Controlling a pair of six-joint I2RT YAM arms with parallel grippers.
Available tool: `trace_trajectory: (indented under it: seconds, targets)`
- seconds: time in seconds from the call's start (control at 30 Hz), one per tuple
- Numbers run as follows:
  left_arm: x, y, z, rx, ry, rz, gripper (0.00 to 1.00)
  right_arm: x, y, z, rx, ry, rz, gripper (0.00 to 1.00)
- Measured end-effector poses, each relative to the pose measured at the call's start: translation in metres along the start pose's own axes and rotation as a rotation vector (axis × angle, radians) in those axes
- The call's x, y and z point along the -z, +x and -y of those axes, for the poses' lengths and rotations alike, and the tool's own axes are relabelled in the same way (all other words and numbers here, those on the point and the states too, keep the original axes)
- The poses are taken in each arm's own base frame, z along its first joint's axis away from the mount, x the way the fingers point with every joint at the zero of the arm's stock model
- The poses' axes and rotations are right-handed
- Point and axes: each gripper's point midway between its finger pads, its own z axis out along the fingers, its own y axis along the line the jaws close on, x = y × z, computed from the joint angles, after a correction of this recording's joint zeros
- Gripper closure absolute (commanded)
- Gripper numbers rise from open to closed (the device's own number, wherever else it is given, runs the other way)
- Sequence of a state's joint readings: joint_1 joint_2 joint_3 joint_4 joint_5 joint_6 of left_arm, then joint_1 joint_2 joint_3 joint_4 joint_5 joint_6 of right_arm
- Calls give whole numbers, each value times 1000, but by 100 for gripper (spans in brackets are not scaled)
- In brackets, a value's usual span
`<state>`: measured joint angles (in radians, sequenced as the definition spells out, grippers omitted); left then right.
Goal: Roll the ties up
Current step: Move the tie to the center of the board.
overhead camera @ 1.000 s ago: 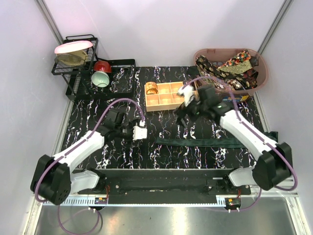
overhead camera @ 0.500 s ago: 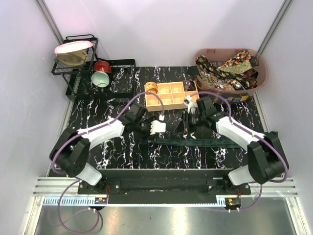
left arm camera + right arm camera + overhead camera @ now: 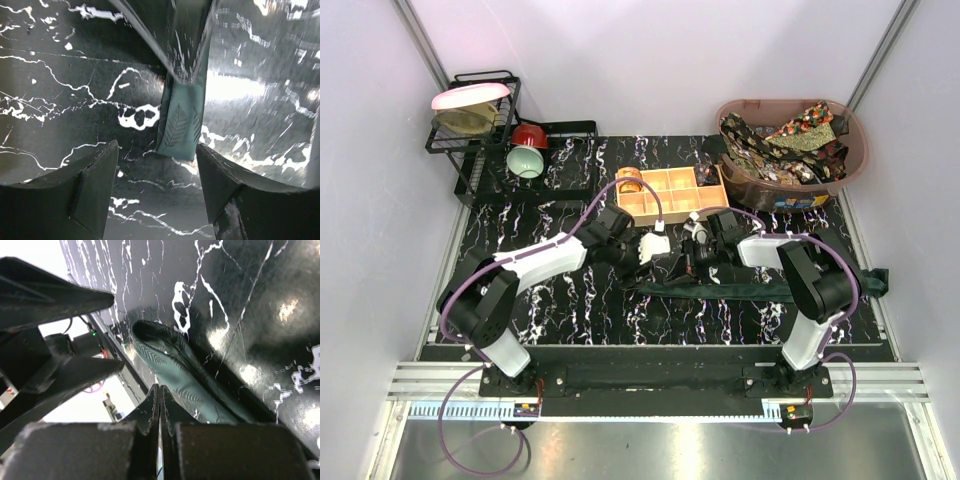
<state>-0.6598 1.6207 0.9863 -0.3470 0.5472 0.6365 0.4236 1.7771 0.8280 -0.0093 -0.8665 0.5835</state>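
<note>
A plain dark green tie (image 3: pixel 760 291) lies flat across the black marble table, its left end near the middle. In the left wrist view that end (image 3: pixel 180 125) lies just ahead of my open left gripper (image 3: pixel 157 150), with nothing between the fingers. From above, my left gripper (image 3: pixel 655 247) hovers by the tie's left end. My right gripper (image 3: pixel 692 262) is just to its right, pointing down at the tie. Its jaws (image 3: pixel 160 387) are shut, tips against the edge of the tie (image 3: pixel 175 375); I see no fabric between them. Patterned ties (image 3: pixel 790 140) fill the pink basket.
The pink basket (image 3: pixel 860 150) stands at the back right. A tan wooden box (image 3: pixel 670 205) with square compartments sits just behind both grippers, one gold-patterned roll (image 3: pixel 630 180) in its left corner. A black dish rack (image 3: pixel 475 115) and bowls (image 3: pixel 527 160) occupy the back left.
My left arm has swung right to the tie's left end. My right gripper has dropped down and leftward onto the tie and gone from open to shut.
</note>
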Motion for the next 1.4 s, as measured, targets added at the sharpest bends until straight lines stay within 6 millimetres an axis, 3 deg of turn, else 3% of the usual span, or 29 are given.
trace_trajectory:
  seconds: [0.17,0.4,0.7,0.83,0.87,0.97,1.1,1.27,1.4]
  targets:
    - [-6,-6,3,61,-15,76,31,-4,0,0,1,-32,-16,100]
    - [-9,39,50,46,34,138,28,-9,-5,5,59,-28,-33,100]
    - [-19,25,32,-19,-18,216,28,-18,8,33,64,18,-108,100]
    - [-20,25,31,-43,-17,216,32,-16,12,35,76,23,-123,100]
    - [-20,26,32,-53,-15,214,38,-16,13,34,77,24,-126,100]
    - [-20,29,35,-65,2,207,48,-12,12,30,91,26,-133,96]
    - [-22,32,41,-59,26,196,53,-2,9,14,133,16,-119,92]
    - [-27,38,53,-38,50,178,54,13,8,-15,169,-31,-91,94]
    - [-27,40,54,-12,42,168,54,13,16,-17,144,-48,-108,94]
